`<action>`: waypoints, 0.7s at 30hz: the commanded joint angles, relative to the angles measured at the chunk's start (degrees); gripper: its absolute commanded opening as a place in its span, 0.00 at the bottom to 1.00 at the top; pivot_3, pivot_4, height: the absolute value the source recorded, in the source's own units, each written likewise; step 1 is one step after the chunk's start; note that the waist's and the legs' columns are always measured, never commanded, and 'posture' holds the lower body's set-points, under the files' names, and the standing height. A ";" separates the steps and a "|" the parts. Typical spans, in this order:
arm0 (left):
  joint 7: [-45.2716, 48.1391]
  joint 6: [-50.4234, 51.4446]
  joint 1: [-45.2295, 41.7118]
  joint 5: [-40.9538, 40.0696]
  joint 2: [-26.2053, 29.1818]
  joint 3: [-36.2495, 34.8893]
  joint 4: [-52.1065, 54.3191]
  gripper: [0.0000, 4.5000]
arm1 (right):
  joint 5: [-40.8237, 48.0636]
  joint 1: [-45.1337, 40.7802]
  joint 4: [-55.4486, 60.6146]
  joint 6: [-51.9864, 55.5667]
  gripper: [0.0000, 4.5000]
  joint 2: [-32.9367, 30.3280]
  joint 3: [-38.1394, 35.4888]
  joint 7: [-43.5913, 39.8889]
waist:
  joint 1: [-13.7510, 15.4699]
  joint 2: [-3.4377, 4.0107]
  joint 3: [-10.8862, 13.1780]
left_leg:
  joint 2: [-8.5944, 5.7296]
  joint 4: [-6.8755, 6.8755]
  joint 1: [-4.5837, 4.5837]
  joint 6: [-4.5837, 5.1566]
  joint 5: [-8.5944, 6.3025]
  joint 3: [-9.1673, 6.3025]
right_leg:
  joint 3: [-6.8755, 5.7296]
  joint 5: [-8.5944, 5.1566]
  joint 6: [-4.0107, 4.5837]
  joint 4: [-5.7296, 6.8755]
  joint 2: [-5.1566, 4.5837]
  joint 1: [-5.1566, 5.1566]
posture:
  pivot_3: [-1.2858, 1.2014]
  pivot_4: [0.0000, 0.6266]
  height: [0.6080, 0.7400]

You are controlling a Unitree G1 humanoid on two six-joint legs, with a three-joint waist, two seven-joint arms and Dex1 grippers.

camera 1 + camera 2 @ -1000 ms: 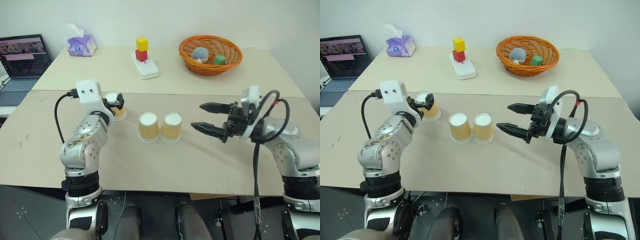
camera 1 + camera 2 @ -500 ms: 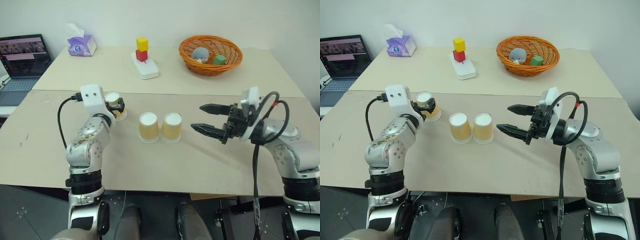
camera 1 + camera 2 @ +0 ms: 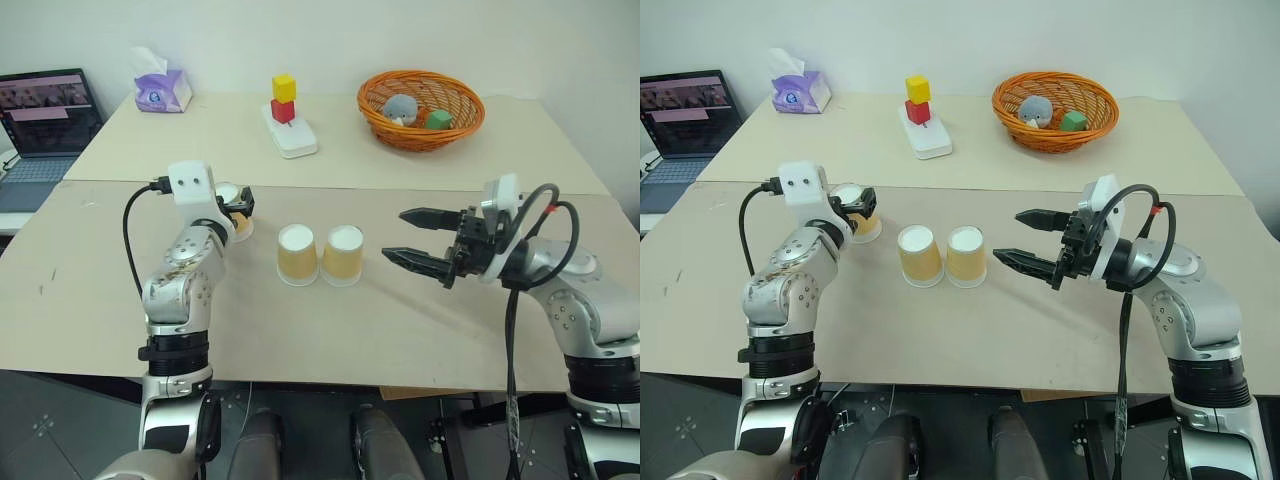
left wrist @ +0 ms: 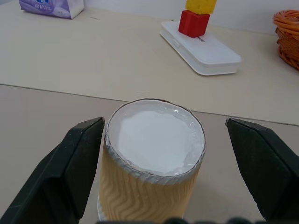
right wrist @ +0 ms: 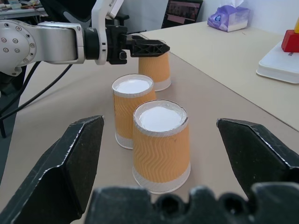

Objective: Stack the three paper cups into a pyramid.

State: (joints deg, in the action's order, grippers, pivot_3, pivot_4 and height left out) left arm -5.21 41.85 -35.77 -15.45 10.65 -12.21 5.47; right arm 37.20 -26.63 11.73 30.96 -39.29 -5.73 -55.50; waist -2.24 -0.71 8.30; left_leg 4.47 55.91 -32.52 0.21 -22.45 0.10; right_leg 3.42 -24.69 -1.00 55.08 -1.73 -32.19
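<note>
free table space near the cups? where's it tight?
Bare tabletop in front of the two tan ribbed paper cups standing side by side, and between them and the open right gripper. Tight at the third tan cup, inside the open left gripper. Far table holds an orange wicker basket.

I get bright, even light from overhead; shadows on the table [image 3: 330, 330] are soft and faint. Head views look sharp throughout. In my wrist views the near black fingers [image 5: 70, 163] blur slightly.
</note>
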 commanded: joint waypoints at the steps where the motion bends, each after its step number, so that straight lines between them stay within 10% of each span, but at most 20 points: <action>1: 0.28 -1.70 -0.74 0.60 -0.26 0.16 0.92 0.98 | 0.88 -0.17 1.82 -0.47 1.00 -0.88 -2.63 0.09 | 0.01 0.00 0.00 | 0.00 0.00 0.00 0.00 0.00 0.00 | 0.00 0.00 0.00 0.00 0.00 0.00 | 0.52 0.24 0.38; 3: 0.30 -1.76 -0.50 0.59 -0.35 -0.04 0.80 0.98 | 0.94 -0.14 1.80 -0.40 1.00 -0.99 -2.78 0.14 | 0.01 0.00 0.00 | -0.01 0.00 0.00 0.00 0.00 0.00 | 0.00 0.00 0.00 0.00 -0.01 0.00 | 0.52 0.24 0.38; 8: 0.20 -1.85 -0.37 0.89 -0.48 0.07 0.74 0.61 | 1.14 0.00 1.78 -0.23 1.00 -1.28 -3.15 -0.03 | 0.04 0.00 0.00 | -0.01 0.00 0.00 0.00 0.00 -0.01 | 0.00 0.00 0.00 0.00 -0.02 0.00 | 0.52 0.24 0.38; 21: 1.07 -7.25 -8.87 5.41 3.21 1.87 1.62 0.61 | 0.27 -0.78 0.11 -0.73 1.00 -0.87 -2.70 -0.94 | 0.07 -0.01 0.00 | -0.03 0.00 -0.03 0.00 0.00 -0.02 | -0.02 0.00 0.00 0.00 -0.02 0.00 | 0.52 0.24 0.38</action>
State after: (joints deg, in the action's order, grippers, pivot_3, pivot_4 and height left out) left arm -5.14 38.07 -40.56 -11.54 12.07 -11.20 5.42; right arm 37.15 -26.34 11.14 30.96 -39.80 -7.34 -56.16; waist -2.17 -0.72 8.30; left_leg 4.43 55.91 -32.60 0.19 -22.44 0.09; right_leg 3.37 -24.69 -1.01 55.08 -1.75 -32.20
